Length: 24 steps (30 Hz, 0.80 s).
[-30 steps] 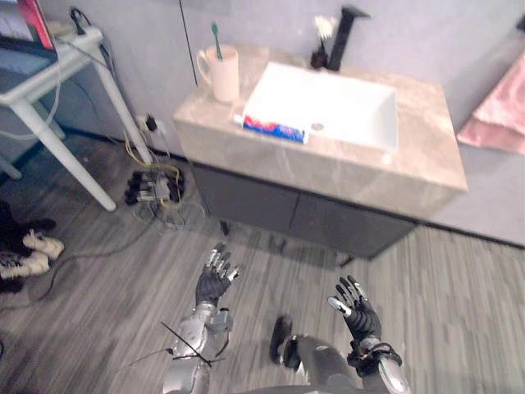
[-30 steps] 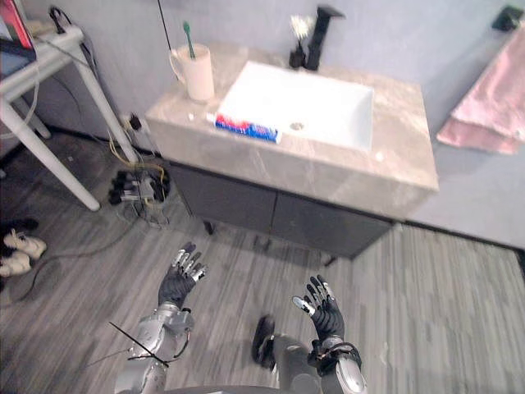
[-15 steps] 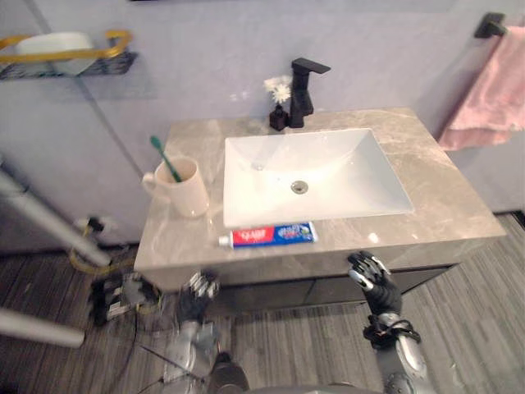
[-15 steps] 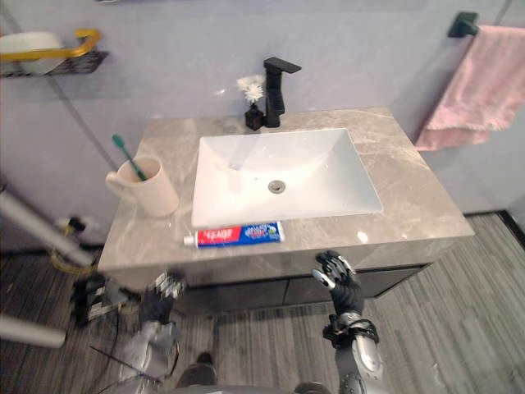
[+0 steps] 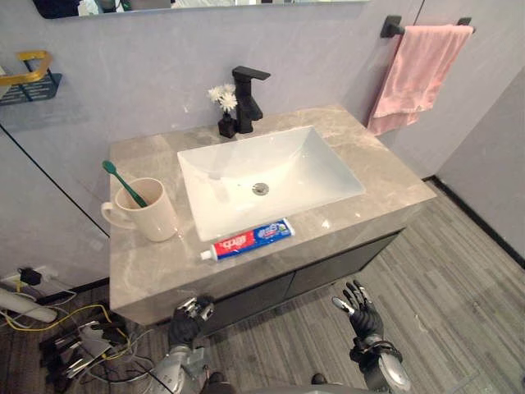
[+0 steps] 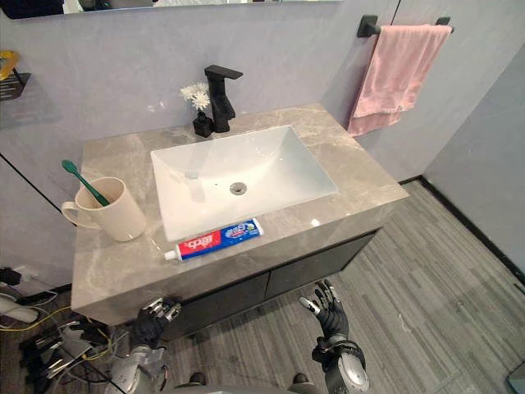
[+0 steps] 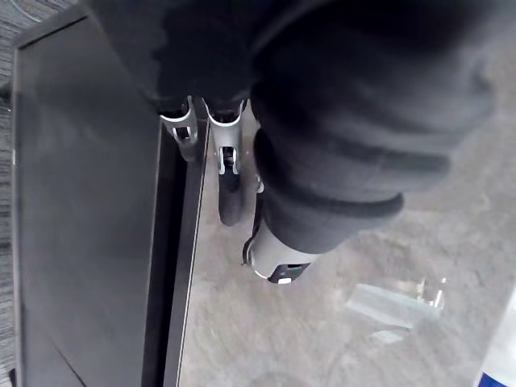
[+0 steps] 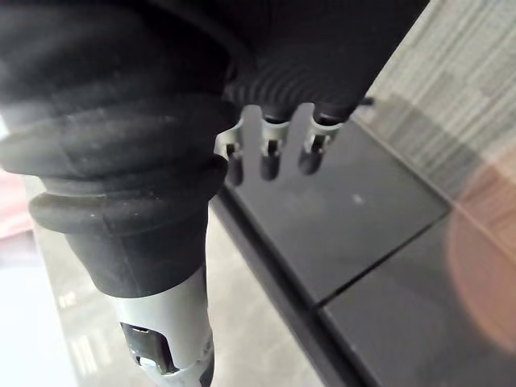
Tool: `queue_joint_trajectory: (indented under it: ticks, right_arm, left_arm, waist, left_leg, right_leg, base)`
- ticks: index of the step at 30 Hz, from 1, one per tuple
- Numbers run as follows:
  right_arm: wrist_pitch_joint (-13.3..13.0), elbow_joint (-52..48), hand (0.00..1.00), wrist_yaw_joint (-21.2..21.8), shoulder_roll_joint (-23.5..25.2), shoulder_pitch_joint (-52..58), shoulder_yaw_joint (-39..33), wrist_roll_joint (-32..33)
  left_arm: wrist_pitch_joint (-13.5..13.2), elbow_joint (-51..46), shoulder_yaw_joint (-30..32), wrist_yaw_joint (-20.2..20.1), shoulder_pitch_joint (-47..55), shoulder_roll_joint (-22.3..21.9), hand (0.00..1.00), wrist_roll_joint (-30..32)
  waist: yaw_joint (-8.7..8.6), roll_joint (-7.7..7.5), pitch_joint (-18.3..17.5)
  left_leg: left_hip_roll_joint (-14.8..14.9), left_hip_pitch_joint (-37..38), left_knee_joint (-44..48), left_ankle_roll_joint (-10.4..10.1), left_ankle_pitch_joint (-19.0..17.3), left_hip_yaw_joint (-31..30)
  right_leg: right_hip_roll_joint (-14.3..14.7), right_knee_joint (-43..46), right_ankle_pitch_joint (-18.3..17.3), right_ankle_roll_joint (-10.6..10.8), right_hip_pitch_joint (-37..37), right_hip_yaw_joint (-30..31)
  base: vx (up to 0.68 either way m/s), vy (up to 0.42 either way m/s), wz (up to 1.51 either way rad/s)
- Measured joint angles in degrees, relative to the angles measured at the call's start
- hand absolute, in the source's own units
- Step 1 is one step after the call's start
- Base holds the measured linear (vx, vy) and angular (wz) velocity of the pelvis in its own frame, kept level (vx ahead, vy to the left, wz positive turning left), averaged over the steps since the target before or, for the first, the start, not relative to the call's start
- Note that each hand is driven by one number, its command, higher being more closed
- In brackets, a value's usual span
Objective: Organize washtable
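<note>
The toothpaste tube (image 5: 248, 240) lies flat along the front edge of the counter (image 5: 385, 176), just in front of the sink (image 5: 287, 164). A cream mug (image 5: 148, 212) holding a green toothbrush (image 5: 123, 182) stands near the left edge. Below the front edge, the left hand (image 5: 189, 318) and right hand (image 5: 361, 310) hover with fingers loosely spread, both empty.

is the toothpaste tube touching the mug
Apart. The left eye view shows a stretch of bare counter between the toothpaste tube and the mug, which stands off to the tube's left.
</note>
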Motion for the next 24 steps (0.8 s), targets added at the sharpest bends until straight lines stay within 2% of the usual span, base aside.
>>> queue_joint_trajectory:
  ticks: [2,3,4,6,8,10,11,12,13,14,15,16,17,18,19,21,22,23,24]
  right_arm:
    - [-0.04,0.64,0.0,-0.04,-2.02,-0.57,0.16,-0.39]
    - [-0.04,0.65,0.0,-0.06,-3.07,-0.85,0.09,-0.4]
    - [-0.04,0.65,0.0,-0.05,-3.74,-1.15,0.08,-0.4]
    - [-0.05,0.67,0.0,-0.17,-5.79,-2.24,-0.16,-0.36]
    - [-0.07,0.34,0.0,-0.19,-6.37,-2.52,-0.04,-0.35]
    - [-0.08,-0.65,0.0,-0.14,-5.95,-3.21,0.46,-0.37]
    - [-0.1,-1.13,0.0,-0.17,-4.83,-3.08,-0.17,-0.36]
    - [-0.11,-1.3,0.0,-0.15,-4.25,-3.32,-0.29,-0.28]
    - [-0.14,-3.95,0.0,-0.23,-3.52,-2.4,-0.64,0.13]
    - [-0.15,-4.54,0.0,-0.19,-3.46,-2.12,-0.59,0.16]
    - [-0.35,-6.19,0.0,-0.07,-3.14,-1.22,-0.41,0.42]
    - [-0.47,-6.57,0.0,-0.05,-3.1,-0.78,0.01,0.65]
    - [-0.5,-6.74,0.0,0.06,-3.05,-0.46,0.3,0.83]
    - [-0.51,-6.78,0.0,0.08,-2.91,-0.17,0.34,0.89]
    - [-0.49,-6.72,0.0,0.08,-2.73,0.28,0.25,1.03]
    - [0.05,-6.36,0.0,0.2,-0.47,2.1,0.89,1.88]
    - [0.08,-6.36,0.0,0.2,0.15,2.42,0.95,1.88]
    - [0.16,-6.35,0.0,0.14,0.73,2.63,0.96,1.88]
    - [0.16,-6.36,0.0,0.08,0.7,2.59,0.92,1.87]
  left_arm:
    - [-0.33,-0.51,0.2,0.01,-0.95,-1.88,0.0,-0.1]
    - [-0.39,-0.5,-0.05,-0.02,-1.78,-3.35,0.0,-0.13]
    - [-0.41,-0.5,-0.11,0.0,-2.19,-3.87,0.0,-0.14]
    - [-0.53,-0.55,0.49,0.09,-4.15,-5.53,0.0,-0.22]
    - [-1.37,-1.69,0.8,0.25,-5.19,-6.39,0.0,-0.26]
    - [-1.82,-2.62,0.75,0.27,-6.75,-6.4,0.0,-0.25]
    - [-1.72,-2.8,1.02,0.24,-7.73,-5.82,0.0,-0.25]
    - [-1.72,-2.79,1.09,0.23,-7.75,-5.92,0.0,-0.25]
    - [-1.7,-2.8,0.74,0.02,-6.92,-5.96,0.0,-0.23]
    - [-1.7,-2.8,0.67,-0.02,-6.72,-6.0,0.0,-0.22]
    - [-1.66,-2.76,0.63,-0.06,-5.97,-6.23,0.0,-0.21]
    - [-1.68,-2.77,0.6,-0.1,-5.44,-6.29,0.0,-0.21]
    - [-1.68,-2.77,0.56,-0.16,-5.07,-6.37,0.0,-0.21]
    - [-1.7,-2.77,0.37,-0.22,-4.79,-6.65,0.0,-0.21]
    - [-1.69,-2.74,0.22,-0.26,-4.81,-6.7,0.0,-0.21]
    - [-1.65,-2.34,-0.12,-0.29,-4.49,-5.86,0.0,-0.13]
    - [-1.61,-2.25,-0.23,-0.29,-4.44,-5.53,0.0,-0.12]
    - [-1.56,-2.22,-0.23,-0.24,-4.44,-5.47,0.0,-0.1]
    - [-1.57,-2.24,-0.27,-0.24,-4.48,-5.58,0.0,-0.08]
  waist:
    - [-0.05,1.6,-0.25]
    - [0.17,3.06,-0.13]
    - [0.19,3.82,-0.02]
    - [0.39,6.55,1.69]
    - [0.26,6.89,2.14]
    - [0.27,5.37,3.57]
    - [-0.19,4.04,4.14]
    - [-0.07,3.58,4.55]
    - [-0.18,1.87,5.56]
    - [-0.18,1.87,5.56]
    - [-0.19,2.05,5.51]
    - [-0.24,2.34,5.22]
    - [-0.3,2.86,4.88]
    - [-0.39,4.2,4.18]
    - [-0.46,4.82,3.81]
    - [-0.76,3.4,3.05]
    - [-0.79,3.23,3.12]
    - [-1.02,2.55,3.01]
    - [-1.19,2.61,2.99]
  left_leg:
    - [1.0,-0.33,-1.57,-0.6,1.31,-3.59]
    - [1.86,-0.9,-3.04,-1.06,2.63,-4.87]
    - [2.13,-1.02,-3.66,-1.19,3.42,-5.68]
    - [2.94,-2.81,-4.06,-1.2,8.32,-9.47]
    - [2.66,-5.05,-3.94,-0.08,11.74,-10.77]
    - [1.74,-7.71,-5.19,2.23,18.83,-10.51]
    - [1.32,-7.2,-8.62,5.37,21.92,-8.62]
    - [0.96,-7.65,-4.19,6.17,17.96,-5.83]
    - [0.43,-7.59,11.08,8.3,4.4,1.32]
    - [0.43,-7.19,12.65,8.27,3.01,1.98]
    - [0.22,-4.52,15.97,8.01,-1.23,3.24]
    - [-0.22,-2.39,16.28,7.73,-3.34,3.38]
    - [-0.43,-0.55,15.7,7.4,-5.2,3.97]
    - [-0.33,1.19,11.64,7.12,-6.8,5.19]
    - [-0.25,1.55,8.61,6.31,-7.32,5.6]
    - [-2.53,2.96,3.24,6.59,-4.32,6.38]
    - [-2.9,3.0,2.94,6.73,-4.1,6.4]
    - [-3.56,3.49,2.84,6.91,-3.84,6.69]
    - [-3.72,3.74,2.82,6.91,-3.84,6.75]
  right_leg:
    - [2.09,0.38,-0.22,-0.95,-0.19,-1.86]
    - [2.98,0.45,0.02,-1.39,-0.76,-3.24]
    - [3.36,0.47,0.17,-1.63,-0.77,-4.11]
    - [4.8,2.43,0.66,-2.66,-1.36,-7.18]
    - [4.83,6.8,-1.56,-3.98,-3.15,-10.57]
    - [4.62,9.27,-3.73,-6.85,-4.71,-14.3]
    - [3.06,8.89,-3.56,-7.76,-4.54,-17.44]
    - [2.62,8.92,-3.22,-7.66,-4.28,-18.74]
    - [1.3,8.55,-2.77,-7.74,-2.47,-21.11]
    - [1.21,8.37,-2.7,-7.77,-2.19,-21.34]
    - [1.05,7.35,-2.35,-7.9,-1.03,-21.81]
    - [1.02,6.53,-1.99,-8.13,-0.63,-21.82]
    - [1.15,5.7,-1.47,-8.11,-0.59,-21.83]
    - [2.0,4.53,-0.98,-7.54,-0.76,-21.83]
    - [2.3,4.05,-0.57,-7.05,-0.88,-21.76]
    - [1.58,0.42,2.98,-6.76,-0.71,-20.88]
    - [1.39,-0.25,3.62,-6.19,-0.58,-20.45]
    - [0.92,-1.49,5.06,-4.68,0.13,-19.97]
    - [0.83,-1.8,5.33,-4.86,0.46,-19.84]
  base:
    - [-0.12,-0.186,0.4]
    - [-0.09,-0.181,0.52]
    - [-0.05,-0.162,0.52]
    - [-0.03,-0.124,0.62]
    - [-0.09,-0.105,0.99]
    - [-0.2,-0.147,1.33]
    - [-0.2,-0.098,1.05]
    - [-0.19,-0.096,1.23]
    - [-0.11,-0.071,0.71]
    - [-0.14,-0.04,0.68]
    - [-0.09,0.036,0.21]
    - [-0.1,0.054,0.15]
    - [-0.06,0.101,0.06]
    - [-0.03,0.114,0.08]
    - [-0.02,0.144,0.09]
    - [0.01,0.097,0.01]
    - [0.04,0.113,-0.07]
    - [0.04,0.103,-0.06]
    - [0.06,0.114,-0.06]
